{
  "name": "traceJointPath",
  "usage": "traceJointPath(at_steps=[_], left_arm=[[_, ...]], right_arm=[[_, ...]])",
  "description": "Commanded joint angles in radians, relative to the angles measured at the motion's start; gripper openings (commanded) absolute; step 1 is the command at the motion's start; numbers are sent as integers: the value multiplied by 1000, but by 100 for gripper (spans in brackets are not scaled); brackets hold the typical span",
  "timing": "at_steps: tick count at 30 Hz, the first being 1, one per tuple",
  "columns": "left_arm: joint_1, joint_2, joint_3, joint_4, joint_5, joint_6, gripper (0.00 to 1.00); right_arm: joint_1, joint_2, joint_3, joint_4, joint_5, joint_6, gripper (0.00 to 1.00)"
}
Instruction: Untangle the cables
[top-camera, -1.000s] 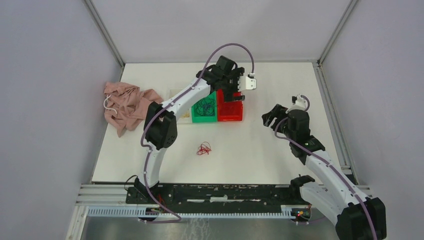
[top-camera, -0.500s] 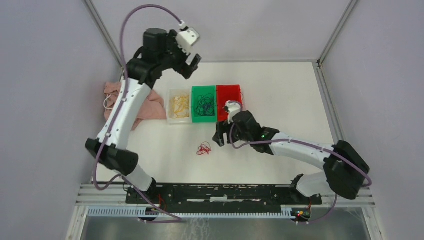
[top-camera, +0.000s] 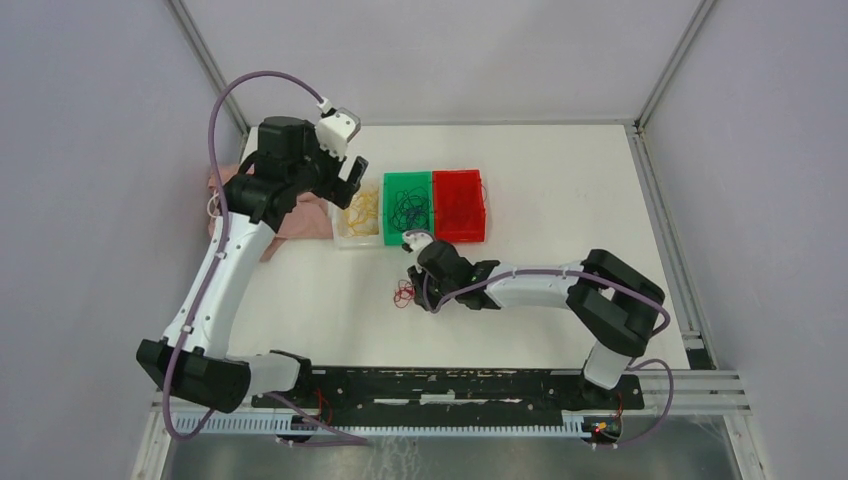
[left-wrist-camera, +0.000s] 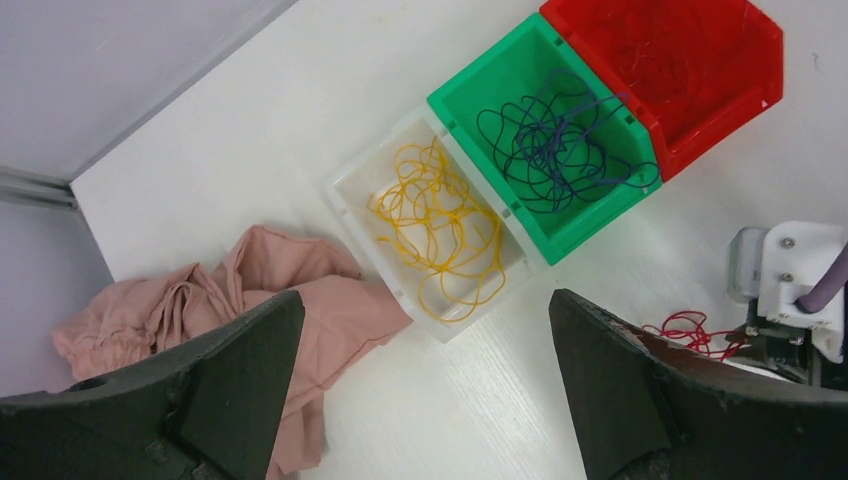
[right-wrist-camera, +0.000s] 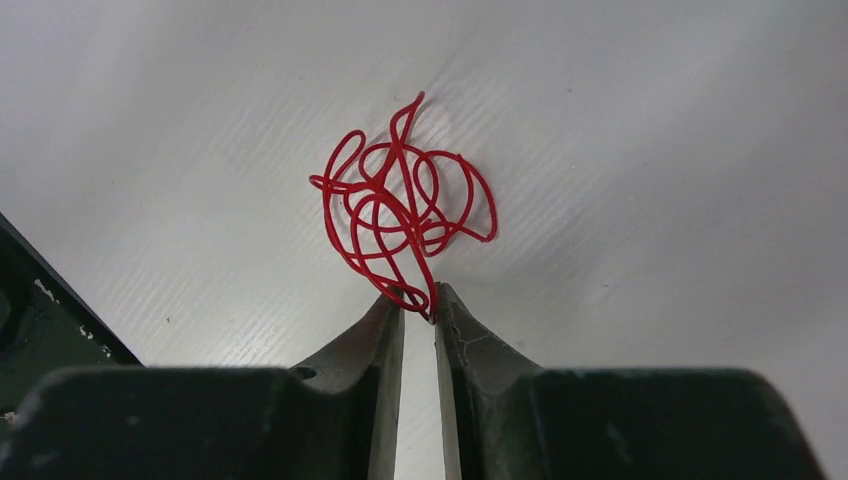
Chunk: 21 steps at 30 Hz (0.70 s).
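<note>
A small tangle of red cables (right-wrist-camera: 400, 215) lies on the white table, in front of the bins (top-camera: 405, 295). My right gripper (right-wrist-camera: 418, 305) is down at its near edge, jaws almost together, pinching a loop of the tangle between the tips. Yellow cables (left-wrist-camera: 440, 225) fill a clear bin (left-wrist-camera: 345, 195). Dark purple-black cables (left-wrist-camera: 550, 145) lie in the green bin (left-wrist-camera: 590, 230). My left gripper (left-wrist-camera: 425, 300) hangs wide open and holds nothing, high above the clear bin's far end.
A red bin (left-wrist-camera: 720, 120) stands to the right of the green one, with faint red strands inside. A crumpled pink cloth (left-wrist-camera: 250, 300) lies against the clear bin's left side, near the table's left edge. Grey walls close in the table.
My right arm swung from the right side to the red tangle, and its jaws closed on it. My left arm lifted away from the bins to the left, staying open.
</note>
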Motion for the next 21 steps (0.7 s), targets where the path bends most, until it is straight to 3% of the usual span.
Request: traceJointPath(at_steps=[1, 10, 21], left_arm=[[1, -86, -47, 21, -60, 19, 99], [1, -177, -213, 62, -78, 98, 99], [5, -230, -328, 56, -41, 96, 99]], right_arm=[[-32, -82, 59, 18, -4, 21, 19], [-209, -299, 51, -70, -114, 61, 5], [-455, -346, 147, -177, -122, 39, 4]])
